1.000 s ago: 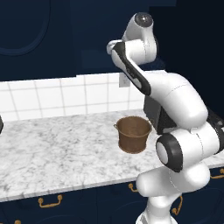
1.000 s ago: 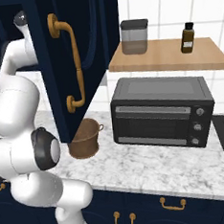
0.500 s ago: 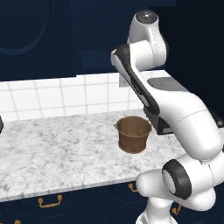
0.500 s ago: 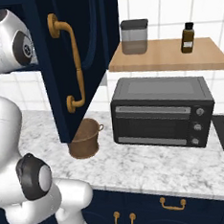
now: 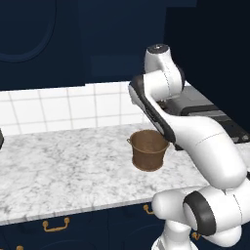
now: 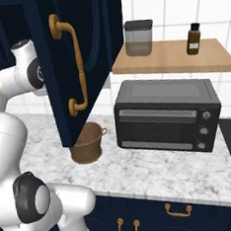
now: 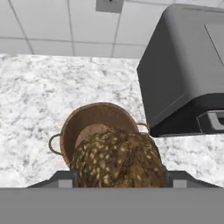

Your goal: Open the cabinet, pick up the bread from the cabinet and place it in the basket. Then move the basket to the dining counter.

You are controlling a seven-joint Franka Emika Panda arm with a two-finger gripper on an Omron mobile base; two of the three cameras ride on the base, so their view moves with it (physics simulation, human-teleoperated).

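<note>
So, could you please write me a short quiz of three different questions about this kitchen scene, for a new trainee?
1. True or false: the bread is already lying inside the basket.
2. Which one stands on the wooden shelf above the toaster oven? A) a kettle, B) a dark bottle, C) a plate.
3. Fill in: the cabinet door with the brass handle is ____ (open or closed).

Key:
1. False. In the hand view the gripper holds the bread above the basket.
2. B. A lidded jar stands there too.
3. Open.
</note>
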